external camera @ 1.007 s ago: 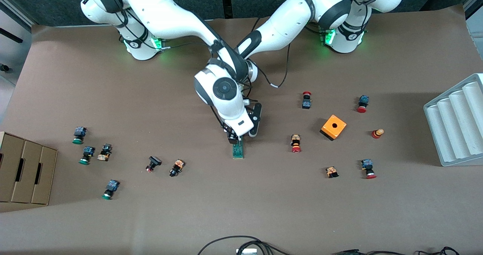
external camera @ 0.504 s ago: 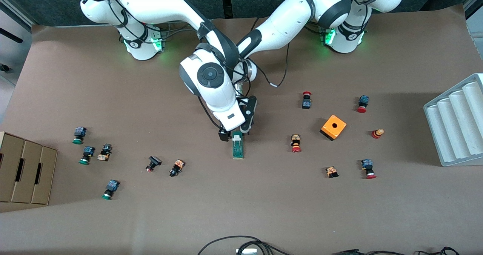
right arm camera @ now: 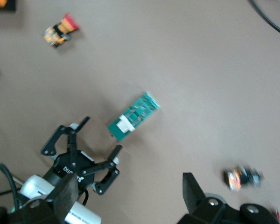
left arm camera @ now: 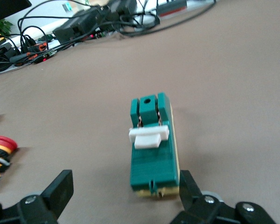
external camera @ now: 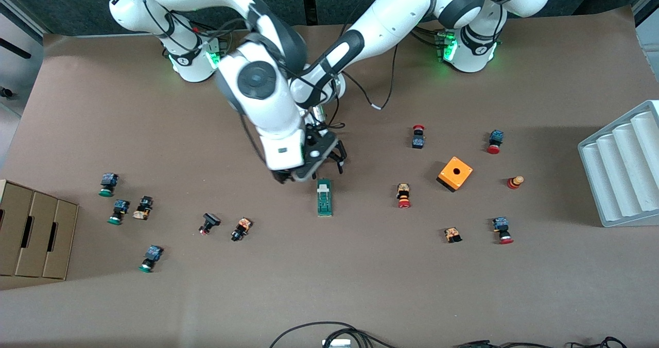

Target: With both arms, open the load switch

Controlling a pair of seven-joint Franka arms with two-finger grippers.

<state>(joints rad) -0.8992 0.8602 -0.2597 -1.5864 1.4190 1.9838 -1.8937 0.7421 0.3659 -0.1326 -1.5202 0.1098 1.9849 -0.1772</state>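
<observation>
The load switch (external camera: 324, 197), a narrow dark-green block with a white piece (left arm camera: 149, 136) across its top, lies flat at mid-table. My left gripper (external camera: 325, 172) stands open just off the switch's end that faces the bases. In the left wrist view the switch (left arm camera: 154, 156) lies close to one finger (left arm camera: 189, 186), and nothing sits between the jaws of the left gripper (left arm camera: 126, 191). My right gripper (external camera: 288, 175) hangs open over bare table beside the left one. From above, the right wrist view shows the switch (right arm camera: 133, 116), the left gripper (right arm camera: 102, 134) and the empty right gripper (right arm camera: 128, 196).
Small push buttons are scattered toward both ends of the table. An orange cube (external camera: 455, 173) with a hole sits toward the left arm's end, and a white ridged tray (external camera: 623, 162) at that edge. A cardboard box (external camera: 36, 229) stands at the right arm's end. Cables (external camera: 329, 332) lie at the front edge.
The right gripper has come off the switch's end, lifted and drawn back toward its base. The left gripper has only shifted and turned a little near that end. The switch has stayed in place.
</observation>
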